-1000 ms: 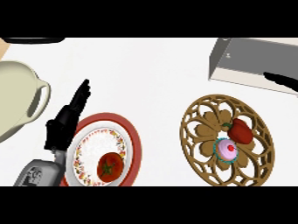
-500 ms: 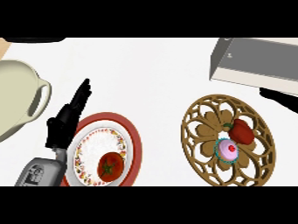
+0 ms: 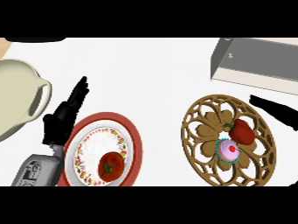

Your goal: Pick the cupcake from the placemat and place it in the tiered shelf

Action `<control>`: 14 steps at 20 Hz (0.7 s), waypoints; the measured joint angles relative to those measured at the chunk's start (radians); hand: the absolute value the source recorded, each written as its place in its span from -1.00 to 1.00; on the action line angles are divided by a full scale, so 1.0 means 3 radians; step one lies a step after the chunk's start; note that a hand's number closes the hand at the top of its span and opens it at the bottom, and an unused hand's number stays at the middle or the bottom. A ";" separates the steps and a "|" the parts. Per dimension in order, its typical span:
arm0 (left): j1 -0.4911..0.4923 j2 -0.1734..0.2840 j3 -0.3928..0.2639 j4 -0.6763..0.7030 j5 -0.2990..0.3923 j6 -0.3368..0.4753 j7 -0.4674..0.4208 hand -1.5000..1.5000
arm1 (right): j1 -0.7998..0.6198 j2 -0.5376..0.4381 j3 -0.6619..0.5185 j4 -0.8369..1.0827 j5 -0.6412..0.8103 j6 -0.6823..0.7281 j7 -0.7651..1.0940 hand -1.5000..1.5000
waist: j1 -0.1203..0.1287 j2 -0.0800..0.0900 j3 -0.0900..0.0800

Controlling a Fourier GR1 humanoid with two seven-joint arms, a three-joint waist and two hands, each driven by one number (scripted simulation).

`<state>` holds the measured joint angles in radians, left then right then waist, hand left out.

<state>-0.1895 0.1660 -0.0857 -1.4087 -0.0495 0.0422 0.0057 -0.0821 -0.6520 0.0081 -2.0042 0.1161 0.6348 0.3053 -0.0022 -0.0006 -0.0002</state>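
The small cupcake point(image 3: 228, 151), pink frosting with a red cherry dot on top and a teal paper cup around its base, sits on the round brown openwork placemat point(image 3: 206, 114) with its cut-out flower pattern, toward the lower middle of the mat. Touching or just beside it, up and to the right, lies a red bell pepper point(image 3: 243, 131) with a green stem. The robot's right hand point(image 3: 286, 115) comes in from the right edge as a dark shape with straight fingers reaching over the mat's upper right rim, near the pepper and apart from the cupcake; the fingers are spread open and hold nothing. Compared with half a second ago, that hand has come lower and farther left, from beside the shelf onto the mat's rim. The grey metal tiered shelf point(image 3: 261, 65) stands at the upper right, well apart from the cupcake. On the left, the left hand point(image 3: 64, 116) rests with fingers straight and pointing up, just above the red-rimmed floral plate point(image 3: 130, 135) carrying a red tomato point(image 3: 111, 165); it has shifted slightly to the left. A large cream-coloured pot with a handle point(image 3: 9, 100) fills the left edge, unchanged.
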 measured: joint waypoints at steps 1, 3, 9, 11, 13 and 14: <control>0.0039 -0.0024 -0.0008 -0.0006 -0.0023 0.0002 -0.0031 0.00 | -0.0003 0.0048 -0.0009 -0.0012 0.0029 0.0034 0.0019 -1.00 | 0.0001 0.0000 0.0000; 0.0001 -0.0010 0.0024 -0.0080 -0.0017 -0.0039 0.0081 0.00 | -0.0030 0.0130 -0.0012 -0.0026 0.0076 0.0087 0.0066 -1.00 | 0.0004 -0.0001 0.0000; 0.0057 -0.0083 0.0040 -0.0146 -0.0079 -0.0065 0.0095 0.00 | 0.0095 0.0391 0.0016 -0.0115 0.0366 0.0163 0.0077 -1.00 | 0.0003 -0.0001 0.0001; 0.0033 -0.0126 0.0034 -0.0140 -0.0124 -0.0044 0.0113 0.00 | 0.0090 0.0496 0.0081 -0.0095 0.0515 0.0159 0.0078 -1.00 | 0.0004 0.0000 0.0001; -0.0009 -0.0166 0.0044 -0.0047 -0.0160 -0.0038 0.0052 0.00 | 0.0048 0.0565 0.0080 -0.0029 0.0591 0.0194 0.0071 -1.00 | 0.0004 0.0001 0.0000; -0.0013 -0.0180 0.0050 -0.0021 -0.0176 -0.0036 0.0035 0.00 | 0.0068 0.0598 0.0089 -0.0069 0.0633 0.0217 0.0091 -1.00 | 0.0003 0.0001 0.0001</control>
<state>-0.1934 0.1120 -0.0707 -1.4149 -0.1024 0.0314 0.0161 -0.0616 -0.4724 0.0347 -2.0250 0.3060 0.6998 0.3326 -0.0013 -0.0001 0.0000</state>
